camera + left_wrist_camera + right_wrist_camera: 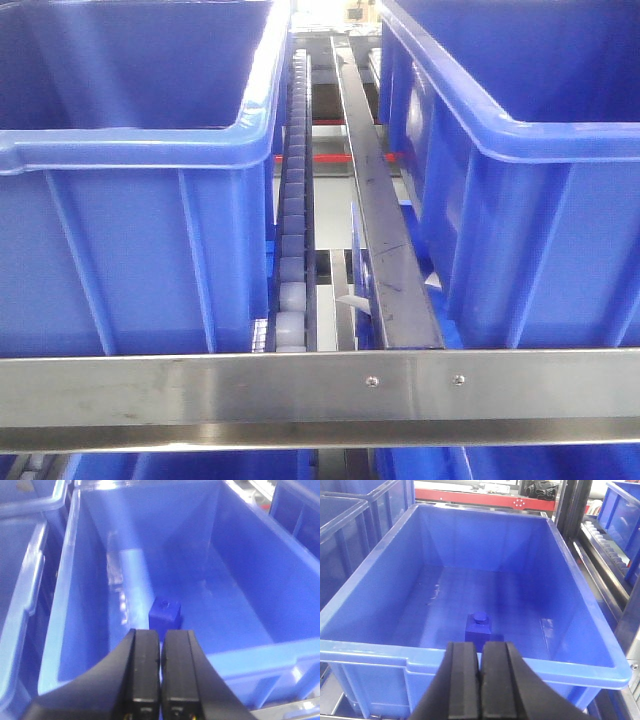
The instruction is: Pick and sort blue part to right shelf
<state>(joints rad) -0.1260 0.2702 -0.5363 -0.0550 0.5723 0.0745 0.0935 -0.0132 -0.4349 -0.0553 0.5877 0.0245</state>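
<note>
Left gripper (160,672): jaws pressed together, empty, poised above a blue bin (65,630). Contents: one blue cube part (165,613) on the floor, hole on top.
Right gripper (480,680): jaws together, empty, above a second blue bin (370,652). Contents: one blue part (479,626) with a round stud, mid-floor.
Front view: two bins either side of a roller track (293,250); interiors possibly unseen here. Steel rail (300,385) crosses foreground.

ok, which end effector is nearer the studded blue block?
Right. Right end effector, shut, hangs over its bin's near rim, just short of the studded block. Left end effector hangs over another bin holding a holed block.
</note>
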